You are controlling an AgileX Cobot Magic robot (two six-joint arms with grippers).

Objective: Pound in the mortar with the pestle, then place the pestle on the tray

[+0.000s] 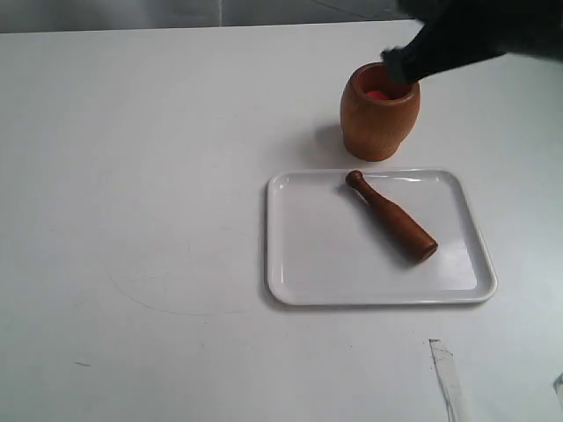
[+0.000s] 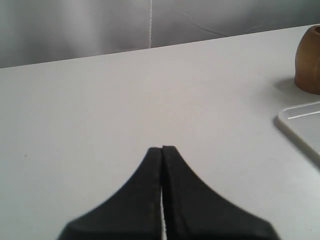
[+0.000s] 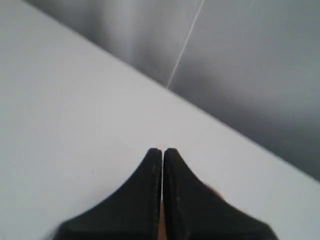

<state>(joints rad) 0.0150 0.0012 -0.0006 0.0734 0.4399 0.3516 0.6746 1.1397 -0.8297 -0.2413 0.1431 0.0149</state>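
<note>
The light brown wooden mortar [image 1: 379,112] stands upright on the table just behind the tray, with something red [image 1: 377,94] showing inside. On the glossy white tray [image 1: 308,272] the dark reddish-brown pestle [image 1: 392,217] lies diagonally, its knob toward the mortar, with no gripper touching it. My right gripper [image 1: 400,63] is a dark blur over the mortar's rim; in the right wrist view its jaws [image 3: 162,150] are shut with nothing held. My left gripper [image 2: 162,148] is shut and empty above bare table, with the mortar [image 2: 310,60] and a tray corner [image 2: 300,125] off to one side.
A strip of clear tape [image 1: 447,378] lies on the white table near the front right edge. A grey backdrop [image 2: 150,20] rises behind the table's far edge. Faint pencil-like marks [image 1: 167,303] curve across the table left of the tray.
</note>
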